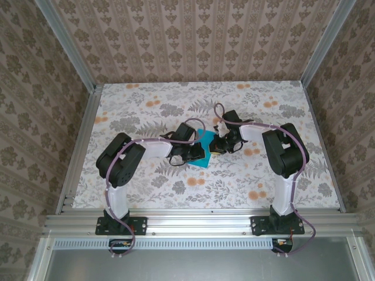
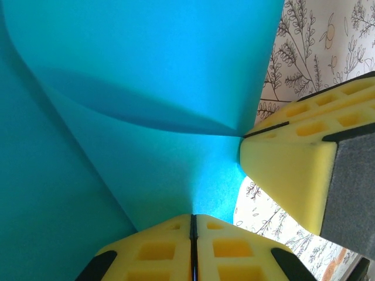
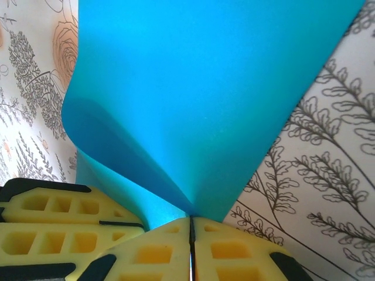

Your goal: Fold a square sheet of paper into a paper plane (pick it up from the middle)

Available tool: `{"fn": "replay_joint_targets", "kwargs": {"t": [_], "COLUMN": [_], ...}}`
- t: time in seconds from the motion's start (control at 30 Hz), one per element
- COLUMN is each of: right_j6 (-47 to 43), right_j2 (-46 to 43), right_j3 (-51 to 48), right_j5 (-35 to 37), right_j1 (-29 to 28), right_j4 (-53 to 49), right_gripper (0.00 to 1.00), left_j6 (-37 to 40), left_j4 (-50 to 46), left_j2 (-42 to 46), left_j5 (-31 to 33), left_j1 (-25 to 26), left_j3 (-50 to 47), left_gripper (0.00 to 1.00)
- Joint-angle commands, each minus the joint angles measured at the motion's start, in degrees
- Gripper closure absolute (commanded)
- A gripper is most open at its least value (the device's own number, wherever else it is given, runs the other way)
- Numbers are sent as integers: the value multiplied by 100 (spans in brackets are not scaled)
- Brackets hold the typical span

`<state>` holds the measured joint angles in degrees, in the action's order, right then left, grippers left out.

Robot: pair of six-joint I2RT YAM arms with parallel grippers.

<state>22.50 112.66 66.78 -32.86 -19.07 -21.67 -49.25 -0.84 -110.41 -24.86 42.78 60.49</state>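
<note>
Top view: both arms reach inward over the floral desk (image 1: 146, 193). The left end effector (image 1: 188, 153) and right end effector (image 1: 219, 144) meet at a teal sheet of paper (image 1: 205, 153) near the desk's middle. Just a small teal patch shows; the rest is hidden under wrists and cables. Finger stance is too small to read here, and I can't tell whether the sheet is lifted or lying flat. Left wrist view: the left end effector (image 2: 193, 231) has its yellow fingers pressed together with no gap, and the sheet of paper (image 2: 146, 88) is pinched at the seam. The sheet bows upward, with a shadowed curl running to the right, and is cut off at the top and left. A finger of the right end effector (image 2: 293, 164) enters from the right, its tip meeting the sheet where the curl ends; its body is cut off. Right wrist view: the right end effector (image 3: 190, 231) is likewise clamped flat, and the sheet (image 3: 222, 88) narrows to a point in its seam. The sheet's left side rolls over and its top is cut off. The left end effector's fingers (image 3: 53, 219) sit at lower left, just beside the sheet, with contact hidden behind the roll. The layer count is unclear.
</note>
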Motion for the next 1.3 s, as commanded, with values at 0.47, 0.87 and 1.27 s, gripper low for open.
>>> {"fn": "replay_joint_targets", "kwargs": {"t": [0.47,0.87,1.27], "right_j6": [354,440,226], "right_j2": [-756,-134,84], "right_j3": [-224,-235,-293], "right_j5": [705,570,720], "right_j1": [-342,-401,-389], "right_j4": [30,-19,-232], "right_gripper": [82,87,88], "left_j6": [5,-31,-225], "left_j4": [-649,-689,373], "left_j2": [-183,-131,485], "left_j5": [266,325,103], "left_j1": [55,55,-94], "left_j3": [163,166,36], "left_gripper": [90,91,85]}}
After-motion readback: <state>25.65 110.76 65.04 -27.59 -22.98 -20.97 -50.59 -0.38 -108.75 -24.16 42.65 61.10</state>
